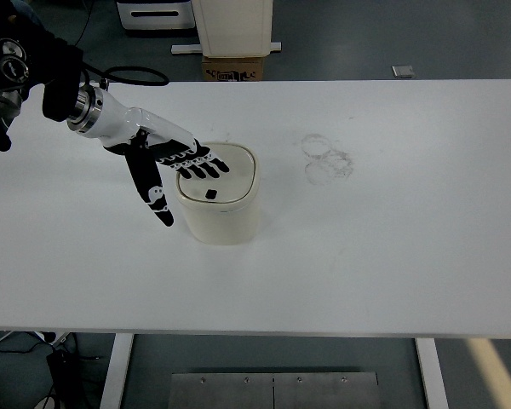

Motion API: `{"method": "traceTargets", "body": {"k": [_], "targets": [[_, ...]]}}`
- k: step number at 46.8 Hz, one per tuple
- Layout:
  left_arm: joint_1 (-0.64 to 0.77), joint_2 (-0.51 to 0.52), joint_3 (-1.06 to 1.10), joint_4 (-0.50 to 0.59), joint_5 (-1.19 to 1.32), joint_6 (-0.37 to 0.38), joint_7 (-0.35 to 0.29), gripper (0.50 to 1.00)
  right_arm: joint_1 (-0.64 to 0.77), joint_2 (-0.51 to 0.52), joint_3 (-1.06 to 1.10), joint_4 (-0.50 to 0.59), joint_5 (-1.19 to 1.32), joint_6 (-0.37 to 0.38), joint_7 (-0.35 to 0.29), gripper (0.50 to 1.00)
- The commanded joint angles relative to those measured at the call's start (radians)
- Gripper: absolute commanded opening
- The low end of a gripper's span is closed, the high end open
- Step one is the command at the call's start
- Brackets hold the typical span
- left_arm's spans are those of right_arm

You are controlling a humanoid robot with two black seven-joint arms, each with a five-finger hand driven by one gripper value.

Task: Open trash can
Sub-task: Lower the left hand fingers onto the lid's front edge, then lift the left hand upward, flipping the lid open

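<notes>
A small cream trash can [226, 213] with a rounded square lid [230, 179] stands on the white table [392, 239], left of the middle. A small black button sits on the lid near its front. My left hand [183, 175] reaches in from the upper left. Its black-and-white fingers [203, 164] are stretched out flat over the lid's left part, and the thumb [153, 196] hangs down beside the can's left wall. The hand holds nothing. The lid looks closed.
Faint ring marks [326, 158] show on the table right of the can. Beyond the far table edge stand a cardboard box [234, 66] and a white unit [232, 25]. A black cable [136, 77] lies at the table's upper left edge.
</notes>
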Motion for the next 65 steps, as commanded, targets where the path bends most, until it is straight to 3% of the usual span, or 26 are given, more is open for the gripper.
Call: {"method": "traceTargets", "body": {"k": [1, 39, 55, 65], "targets": [[0.0, -0.006, -0.002, 0.0, 0.0, 0.0, 0.0, 1.0, 0.0, 0.0, 0.0, 0.0, 0.0, 0.0, 0.0, 0.991], [0.034, -0.046, -0.011, -0.009, 0.0, 0.0, 0.0, 1.0, 0.0, 0.0, 0.0, 0.0, -0.001, 0.0, 0.0, 0.991], [-0.049, -0.003, -0.1, 0.015, -0.002, 0.0, 0.0, 1.0, 0.0, 0.0, 0.0, 0.0, 0.0, 0.0, 0.0, 0.991], [-0.026, 0.02, -0.169, 0.046, 0.0, 0.006, -0.002, 1.0, 0.001, 0.0, 0.0, 0.0, 0.0, 0.0, 0.0, 0.991]]}}
